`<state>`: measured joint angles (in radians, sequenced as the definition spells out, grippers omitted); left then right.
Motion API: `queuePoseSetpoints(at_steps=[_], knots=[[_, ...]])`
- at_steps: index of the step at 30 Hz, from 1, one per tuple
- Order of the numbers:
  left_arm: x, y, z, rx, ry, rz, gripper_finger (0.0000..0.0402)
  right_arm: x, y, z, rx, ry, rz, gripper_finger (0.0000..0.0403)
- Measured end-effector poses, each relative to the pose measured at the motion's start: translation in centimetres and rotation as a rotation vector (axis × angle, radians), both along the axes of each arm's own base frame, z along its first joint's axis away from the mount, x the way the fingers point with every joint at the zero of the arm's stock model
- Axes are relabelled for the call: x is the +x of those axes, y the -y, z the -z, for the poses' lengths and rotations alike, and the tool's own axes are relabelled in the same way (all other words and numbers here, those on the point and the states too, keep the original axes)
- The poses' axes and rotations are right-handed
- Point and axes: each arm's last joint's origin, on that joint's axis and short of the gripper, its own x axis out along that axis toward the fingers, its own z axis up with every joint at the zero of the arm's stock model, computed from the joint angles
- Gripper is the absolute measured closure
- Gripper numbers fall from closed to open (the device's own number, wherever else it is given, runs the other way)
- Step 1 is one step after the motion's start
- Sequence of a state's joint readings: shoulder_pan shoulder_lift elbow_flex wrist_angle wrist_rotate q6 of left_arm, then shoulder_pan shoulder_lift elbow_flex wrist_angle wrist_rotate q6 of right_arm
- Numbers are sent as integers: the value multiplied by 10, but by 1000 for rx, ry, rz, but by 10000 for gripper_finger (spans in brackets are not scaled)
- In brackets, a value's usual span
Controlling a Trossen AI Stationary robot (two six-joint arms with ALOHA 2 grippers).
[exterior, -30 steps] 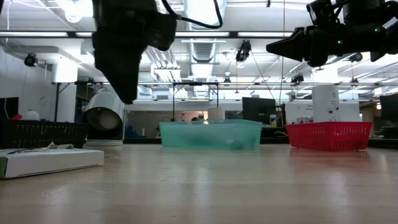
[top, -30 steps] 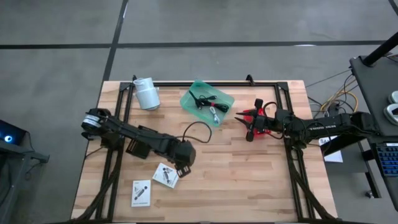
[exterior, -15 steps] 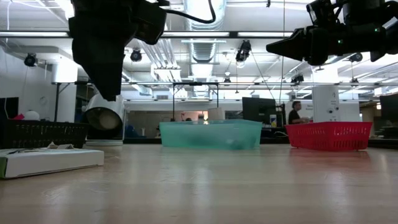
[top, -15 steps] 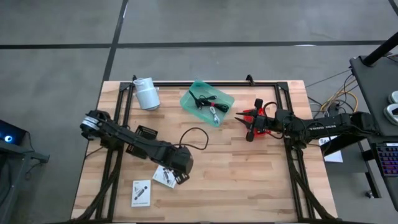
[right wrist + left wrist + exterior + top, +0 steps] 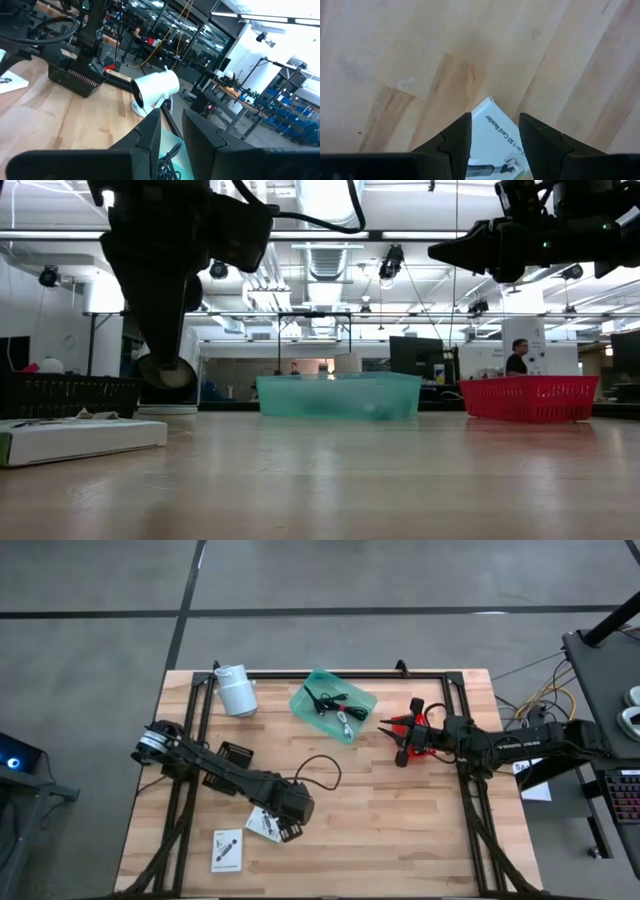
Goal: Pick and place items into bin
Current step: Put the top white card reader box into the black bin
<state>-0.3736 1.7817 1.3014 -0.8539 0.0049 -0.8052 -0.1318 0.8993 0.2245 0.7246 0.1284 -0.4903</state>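
Note:
The teal bin [image 5: 333,705] [image 5: 338,395] stands at the far middle of the table, with a black coiled cable and small silvery bits inside. Two white packets lie flat near the near-left edge: one [image 5: 262,823] under my left gripper, one [image 5: 227,850] closer to the edge. My left gripper [image 5: 286,828] [image 5: 492,125] is open and points down. Its fingers stand on either side of the first packet's corner [image 5: 492,142], and in the low view [image 5: 165,375] it hangs above the table. My right gripper [image 5: 400,752] [image 5: 171,122] waits narrowly open in the air beside the red basket.
A white cylinder [image 5: 237,690] [image 5: 155,87] lies at the far left. A black slotted basket [image 5: 232,754] [image 5: 75,77] sits beside the left arm. The red basket [image 5: 412,730] [image 5: 530,397] stands right of the bin. Bare wood spreads across the middle and near right.
My left gripper has moved toward the table's near edge and come down over the white packet, staying open. The packets, the bin and my right arm have kept still.

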Motion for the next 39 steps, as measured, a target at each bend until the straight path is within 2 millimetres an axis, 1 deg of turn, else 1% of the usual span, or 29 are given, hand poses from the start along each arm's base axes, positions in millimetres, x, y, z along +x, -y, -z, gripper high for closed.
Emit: queuePoseSetpoints(at_steps=[8, 13, 15, 34, 39], knots=[[0, 0, 0, -2, -2, 7, 255, 0, 0, -1, -19, 3, 0, 335], [0, 1, 0, 35, 14, 179, 255, 0, 0, -1, -35, 4, 1, 335], [-1, 2, 0, 35, 16, 214, 255, 0, 0, -1, -42, 2, 2, 335], [3, 4, 0, 19, 53, 214, 255, 0, 0, -1, -45, 1, 2, 335], [2, 8, 0, 5, 49, 228, 255, 0, 0, -1, -44, 2, 2, 335]])
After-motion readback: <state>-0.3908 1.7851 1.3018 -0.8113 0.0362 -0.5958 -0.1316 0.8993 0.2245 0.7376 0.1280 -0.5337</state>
